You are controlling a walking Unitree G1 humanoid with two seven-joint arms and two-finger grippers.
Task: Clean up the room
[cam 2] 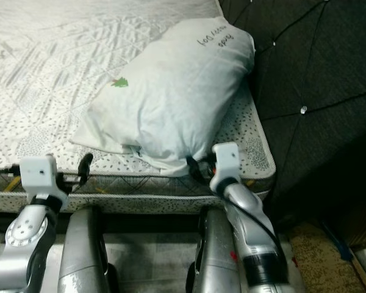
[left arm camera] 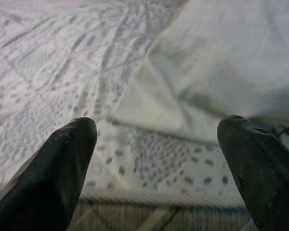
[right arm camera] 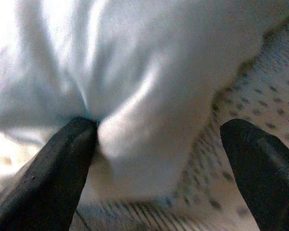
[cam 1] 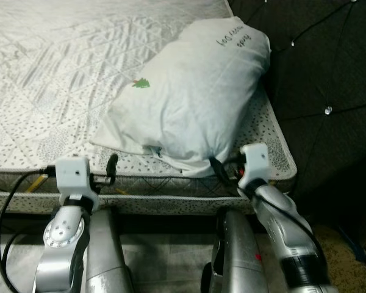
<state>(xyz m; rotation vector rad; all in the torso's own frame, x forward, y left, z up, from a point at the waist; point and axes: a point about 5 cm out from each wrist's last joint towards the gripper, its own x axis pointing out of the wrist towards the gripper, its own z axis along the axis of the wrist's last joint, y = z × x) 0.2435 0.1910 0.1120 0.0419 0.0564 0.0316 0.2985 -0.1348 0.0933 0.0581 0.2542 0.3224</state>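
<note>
right wrist view, pillow [right arm camera: 149, 96] blurred, cropped

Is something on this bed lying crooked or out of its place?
Yes. The white pillow lies diagonally on the mattress, its near corner reaching the bed's edge beside the dark headboard. The right tool is open against that corner.

Bed [cam 1: 55, 79]: bare mattress with a white quilted top in a diamond-stitch pattern, printed with small grey specks; piped seam runs along the near edge. One item on it: a white pillow [cam 1: 195, 91], lying at the near corner beside the dark tufted headboard [cam 1: 329, 73]. The pillow sits aslant, its lower end reaching the near edge. A small green tree mark and dark handwritten lettering show on its case. The case is creased.
</note>
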